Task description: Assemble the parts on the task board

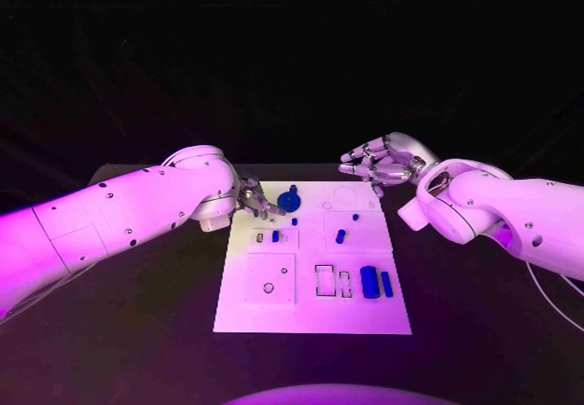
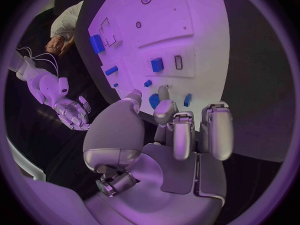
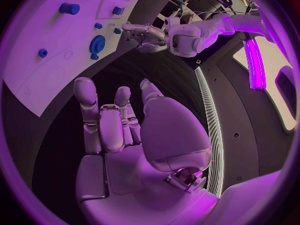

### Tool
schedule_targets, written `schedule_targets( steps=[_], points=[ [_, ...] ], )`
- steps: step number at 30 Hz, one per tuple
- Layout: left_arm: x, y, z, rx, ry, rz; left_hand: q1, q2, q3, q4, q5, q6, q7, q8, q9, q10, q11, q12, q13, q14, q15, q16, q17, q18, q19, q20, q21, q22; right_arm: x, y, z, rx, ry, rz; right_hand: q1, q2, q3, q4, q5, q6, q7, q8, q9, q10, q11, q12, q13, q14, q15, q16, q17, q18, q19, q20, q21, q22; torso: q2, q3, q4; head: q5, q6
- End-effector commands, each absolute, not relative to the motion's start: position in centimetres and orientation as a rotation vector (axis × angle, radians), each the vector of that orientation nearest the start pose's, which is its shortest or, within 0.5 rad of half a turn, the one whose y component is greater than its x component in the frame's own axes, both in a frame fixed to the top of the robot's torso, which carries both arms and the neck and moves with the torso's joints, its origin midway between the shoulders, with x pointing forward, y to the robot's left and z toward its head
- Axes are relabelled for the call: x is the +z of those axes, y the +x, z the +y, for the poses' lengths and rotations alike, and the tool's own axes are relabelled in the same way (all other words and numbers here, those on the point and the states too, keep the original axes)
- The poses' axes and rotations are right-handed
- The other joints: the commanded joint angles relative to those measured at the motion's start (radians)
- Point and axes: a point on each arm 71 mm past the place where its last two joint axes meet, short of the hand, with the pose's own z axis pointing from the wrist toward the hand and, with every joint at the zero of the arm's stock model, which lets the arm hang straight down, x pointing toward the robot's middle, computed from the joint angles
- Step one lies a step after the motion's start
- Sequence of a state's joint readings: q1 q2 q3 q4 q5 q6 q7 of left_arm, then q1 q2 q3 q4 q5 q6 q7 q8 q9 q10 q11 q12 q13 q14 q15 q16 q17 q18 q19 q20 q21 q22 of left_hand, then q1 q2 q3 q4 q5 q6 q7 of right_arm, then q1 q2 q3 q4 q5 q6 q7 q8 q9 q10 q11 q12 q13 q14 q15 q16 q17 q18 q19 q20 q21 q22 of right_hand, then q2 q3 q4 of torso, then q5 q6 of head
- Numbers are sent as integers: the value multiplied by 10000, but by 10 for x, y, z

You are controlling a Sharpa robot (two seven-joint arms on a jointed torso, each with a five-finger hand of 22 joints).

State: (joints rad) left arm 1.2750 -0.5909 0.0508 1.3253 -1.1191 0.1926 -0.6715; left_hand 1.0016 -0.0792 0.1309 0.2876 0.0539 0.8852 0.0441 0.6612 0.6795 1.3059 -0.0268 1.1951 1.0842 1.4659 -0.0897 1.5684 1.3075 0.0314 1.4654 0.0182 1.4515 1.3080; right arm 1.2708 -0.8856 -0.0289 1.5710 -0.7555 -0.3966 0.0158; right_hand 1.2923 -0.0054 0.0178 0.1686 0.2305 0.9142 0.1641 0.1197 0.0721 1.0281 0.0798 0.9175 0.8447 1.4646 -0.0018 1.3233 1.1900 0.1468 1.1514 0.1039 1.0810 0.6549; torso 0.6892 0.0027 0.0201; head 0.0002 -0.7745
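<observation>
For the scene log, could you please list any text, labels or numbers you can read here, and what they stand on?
None can be read: the task board carries only outlines and blue parts, with no lettering visible, and neither arm shows any legible marking.

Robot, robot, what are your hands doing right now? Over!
Left hand at blue gear, grip unclear. Right hand empty, off task board. Nothing blocking.

Blue parts (image 1: 369,281) on white task board (image 1: 250,312).
</observation>
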Motion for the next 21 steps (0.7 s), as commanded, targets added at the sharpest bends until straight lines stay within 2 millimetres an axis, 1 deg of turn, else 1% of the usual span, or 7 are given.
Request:
schedule_targets(
  steps=[1, 5, 7, 9, 12, 17, 21],
  points=[
    [-160, 536, 157, -3226, -1906, 22605, 411, 86, -164, 5, 29, -283, 162, -399, -258, -357, 166, -381, -423, 1049, 175, 24, 2632, 118, 138, 153, -205, 1150, -145, 493, -213, 10394, 4748, 16392, -43, 11, -78, 0, 63, -77, 17, 43, -17, -85, 1, -63, -23, -40, 32, -57, -16, 169, -74, 14, -57, -26, -7, 24, 17, 12, 35],
    [-143, 548, 167, -3059, -2090, 22438, 746, 208, -545, 24, 33, -657, 465, -1055, -767, -868, 423, -825, -945, 1049, 409, 24, 2632, 175, -2, 373, -433, 950, -146, 494, -214, 10350, 4793, 16397, -40, 13, -84, 3, 66, -80, 18, 43, -17, -90, 2, -66, -28, -42, 33, -61, -21, 170, -77, 14, -64, -34, 0, 5, 20, -8, 55],
    [-138, 555, 171, -2967, -2221, 22367, 886, 269, -682, 31, 32, -688, 542, -1221, -936, -971, 497, -864, -1020, 1049, 478, 24, 2632, 193, -35, 451, -493, 901, -147, 494, -214, 10345, 4799, 16401, -30, 19, -97, 8, 74, -90, 20, 41, -18, -104, 3, -75, -44, -49, 34, -75, -37, 171, -81, 15, -76, -46, 1, 4, 10, -1, 95],
    [-136, 561, 175, -2872, -2323, 22339, 993, 312, -736, 14, 36, -658, 558, -1270, -1007, -996, 520, -854, -1028, 1049, 500, 24, 2632, 205, -55, 480, -528, 872, -147, 494, -214, 10363, 4788, 16384, -17, 26, -103, 9, 81, -97, 21, 41, -19, -105, 4, -71, -44, -48, 35, -75, -34, 171, -80, 16, -82, -49, 1, 7, 0, 3, 114],
    [-134, 571, 180, -2701, -2402, 22283, 1220, 381, -810, -6, 63, -472, 534, -1233, -1069, -1090, 513, -906, -1125, 1049, 506, 24, 2632, 236, -112, 510, -624, 789, -147, 493, -212, 10418, 4744, 16362, 82, 86, -116, 1, 141, -112, 22, 50, -18, -98, 2, -45, -47, -45, 34, -78, -29, 169, -64, 18, -103, -53, 18, 11, -16, 73, 152],
    [-137, 582, 186, -2401, -2457, 22339, 1467, 492, -882, 10, 97, -190, 448, -1059, -1065, -1072, 447, -848, -1106, 1049, 461, 24, 2632, 236, -98, 493, -623, 809, -147, 493, -211, 10446, 4684, 16316, 185, 137, -163, 8, 293, -124, 23, 69, -14, -101, 1, -26, -76, -39, 32, -89, -33, 169, -42, 16, -137, -77, 36, 7, -11, 47, 166],
    [-142, 587, 185, -2255, -2307, 22523, 1646, 661, -848, 8, 110, 3, 352, -845, -972, -982, 365, -749, -1023, 1049, 398, 24, 2632, 223, -59, 443, -582, 862, -147, 493, -210, 10448, 4676, 16280, 219, 154, -197, 21, 373, -136, 24, 75, -14, -116, 2, -31, -106, -37, 32, -95, -37, 170, -34, 16, -158, -96, 48, 2, -9, 66, 165]
  ],
)
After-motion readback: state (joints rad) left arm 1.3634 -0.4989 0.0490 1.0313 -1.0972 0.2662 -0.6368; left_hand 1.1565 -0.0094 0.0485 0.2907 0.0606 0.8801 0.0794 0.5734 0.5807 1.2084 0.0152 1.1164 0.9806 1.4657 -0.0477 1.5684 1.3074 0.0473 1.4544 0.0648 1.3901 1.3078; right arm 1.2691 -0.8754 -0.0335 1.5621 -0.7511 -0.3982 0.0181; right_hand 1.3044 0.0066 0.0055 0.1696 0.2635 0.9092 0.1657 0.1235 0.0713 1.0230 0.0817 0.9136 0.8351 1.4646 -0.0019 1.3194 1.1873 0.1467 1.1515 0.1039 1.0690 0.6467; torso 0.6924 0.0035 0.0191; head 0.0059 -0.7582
